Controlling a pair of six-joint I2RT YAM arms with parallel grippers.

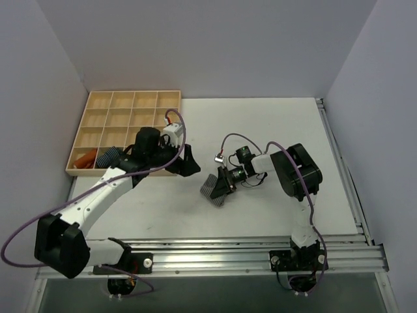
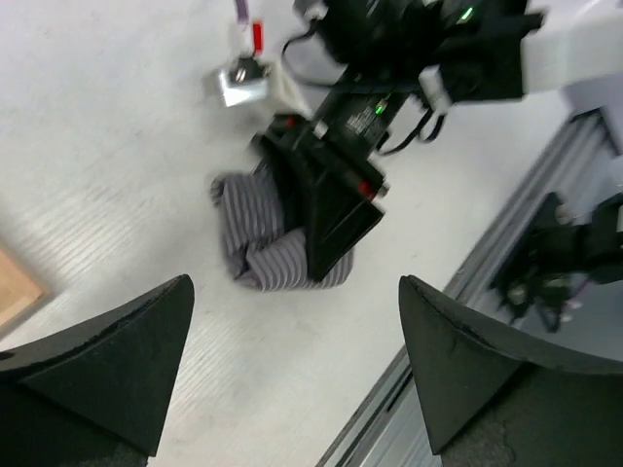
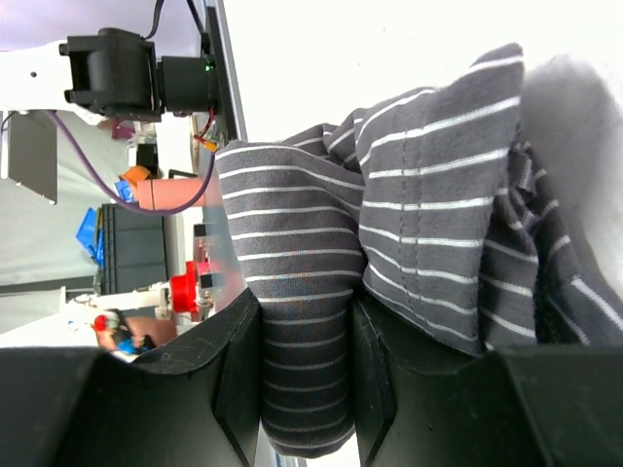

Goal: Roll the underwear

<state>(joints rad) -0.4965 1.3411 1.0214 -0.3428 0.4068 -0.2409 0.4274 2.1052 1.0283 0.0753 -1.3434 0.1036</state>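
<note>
Main risk: my right end effector (image 3: 304, 331) is clamped on just one fold of the underwear (image 3: 438, 185), and the rest of the bundle lies loose beyond the fingers. Any lift or tug from here likely pulls that fold out and the roll unwinds, or the thin cloth slips through the pinch. My left end effector (image 1: 188, 162) is spread wide, holding nothing and clear of the cloth, so nothing braces the far side. Second risk: the bundle sits just ahead of the left one with the right one's fingers over it, so going in for a grip could clip the right. Underwear itself is grey with thin white stripes, bunched into a lumpy wad on the tabletop (image 1: 273, 124). The layers overlap unevenly, not a tight cylinder. Looks soft and floppy, probably won't hold shape unaided.
</note>
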